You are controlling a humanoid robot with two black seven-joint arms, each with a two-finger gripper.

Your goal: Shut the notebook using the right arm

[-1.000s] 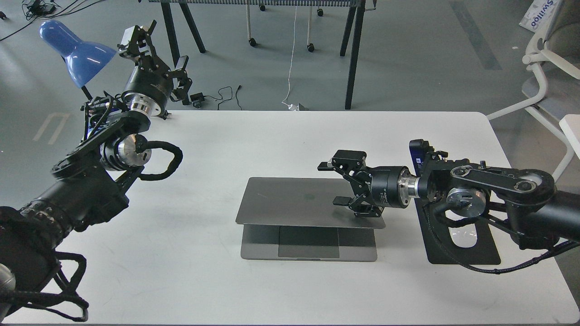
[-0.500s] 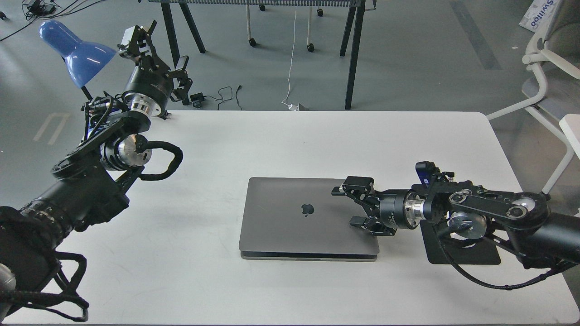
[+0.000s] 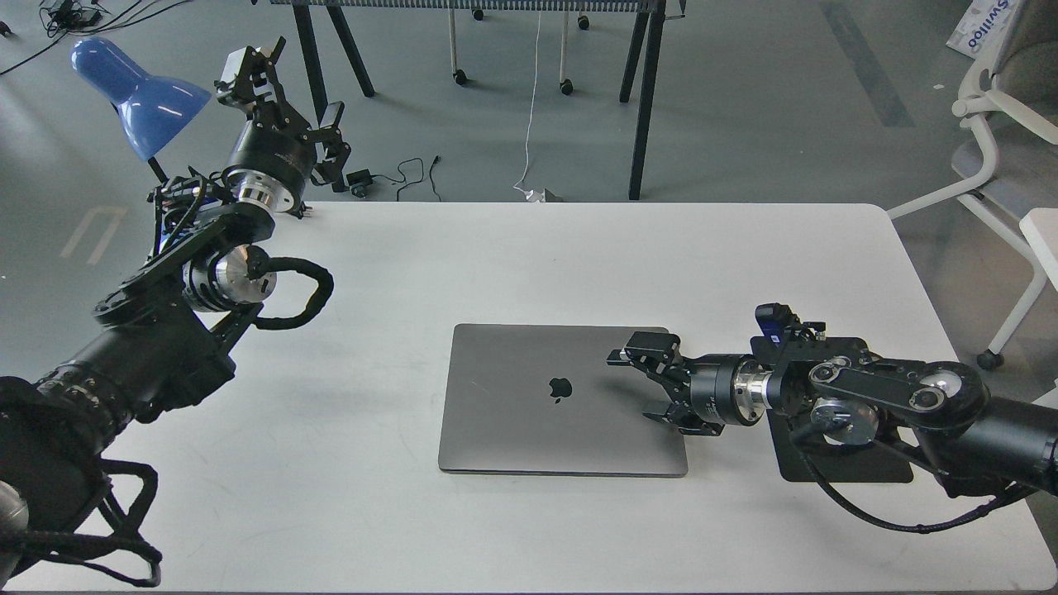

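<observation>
The notebook [image 3: 529, 397] is a space-grey laptop lying flat on the white table [image 3: 529, 256], lid fully down, dark apple logo facing up. My right arm [image 3: 893, 397] comes in from the right. Its gripper [image 3: 636, 383] is open, its two fingers spread over the lid's right edge, low on or just above it and holding nothing. My left gripper [image 3: 293, 103] is raised at the table's far left corner beside the blue lamp, open and empty.
A black mousepad [image 3: 851, 467] lies under my right arm, right of the notebook. A blue desk lamp [image 3: 136, 91] stands at the far left. Chairs [image 3: 1008, 124] and table legs [image 3: 645, 99] stand beyond the table.
The lid went from half raised to fully shut. My right gripper moved down and slightly right with it. The left arm has not moved.
</observation>
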